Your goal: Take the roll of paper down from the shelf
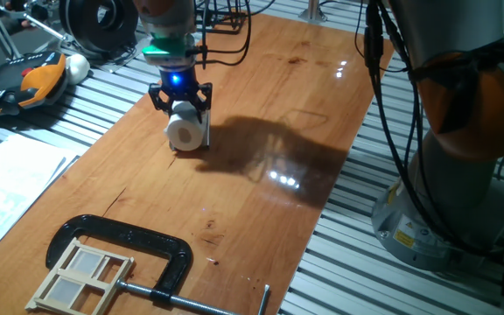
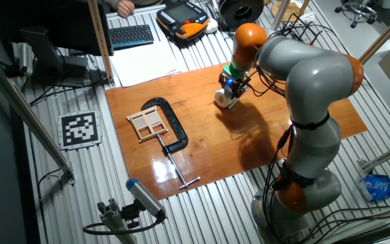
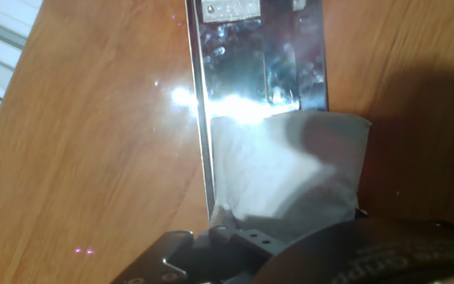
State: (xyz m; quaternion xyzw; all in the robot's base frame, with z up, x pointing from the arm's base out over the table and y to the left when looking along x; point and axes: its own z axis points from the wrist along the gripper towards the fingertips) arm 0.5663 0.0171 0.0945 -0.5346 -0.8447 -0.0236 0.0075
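The roll of paper is small and white, lying on its side with its hollow end toward the camera. It rests on the shelf, a small dark stand on the wooden table. My gripper has its jaws closed on the roll, with the roll between its fingers. I have a grip on the roll. In the other fixed view the gripper holds the roll. In the hand view the roll lies against the shelf's shiny dark plate, with one finger at the bottom edge.
A black C-clamp holding a small wooden frame lies at the near left of the table. Papers, an orange pendant and a white ball lie off the table's left edge. The arm's base stands at the right.
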